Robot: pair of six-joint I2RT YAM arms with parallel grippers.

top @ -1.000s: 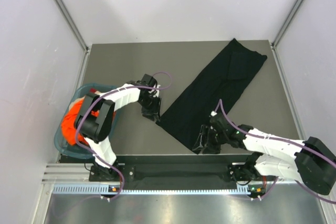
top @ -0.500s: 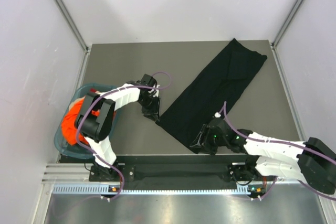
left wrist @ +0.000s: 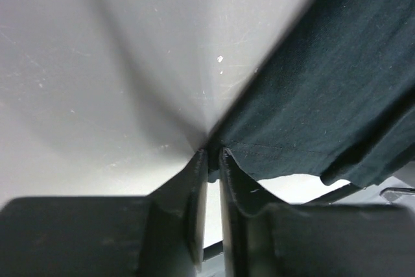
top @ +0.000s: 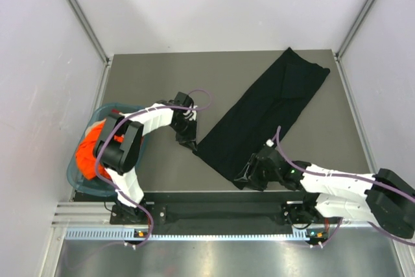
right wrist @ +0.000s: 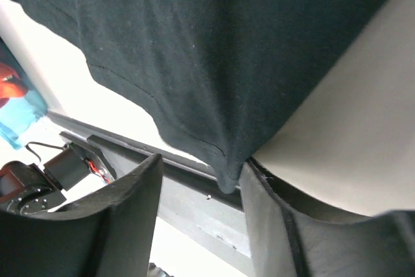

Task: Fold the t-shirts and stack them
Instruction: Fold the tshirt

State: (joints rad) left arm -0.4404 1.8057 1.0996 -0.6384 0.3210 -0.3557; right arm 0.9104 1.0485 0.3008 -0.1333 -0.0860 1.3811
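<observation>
The black t-shirt (top: pixel 266 111) lies folded in a long strip, running diagonally from the table's near middle to the far right corner. My left gripper (top: pixel 192 146) is shut on its near left corner; in the left wrist view the cloth (left wrist: pixel 324 89) is pinched between the fingertips (left wrist: pixel 213 155). My right gripper (top: pixel 245 178) is open at the strip's near corner. In the right wrist view that corner (right wrist: pixel 224 176) hangs between the spread fingers, against the right finger (right wrist: pixel 272 218). The orange t-shirt (top: pixel 84 154) is bunched in the teal basket (top: pixel 127 107).
The basket sits on the table at its left edge, next to the left arm. The grey table (top: pixel 155 76) has metal rails along its near edge (top: pixel 214 199). White walls close in on the left, back and right.
My right gripper has moved slightly at the near corner of the black shirt, closing a little but still open. My left gripper has barely moved and has closed on its corner.
</observation>
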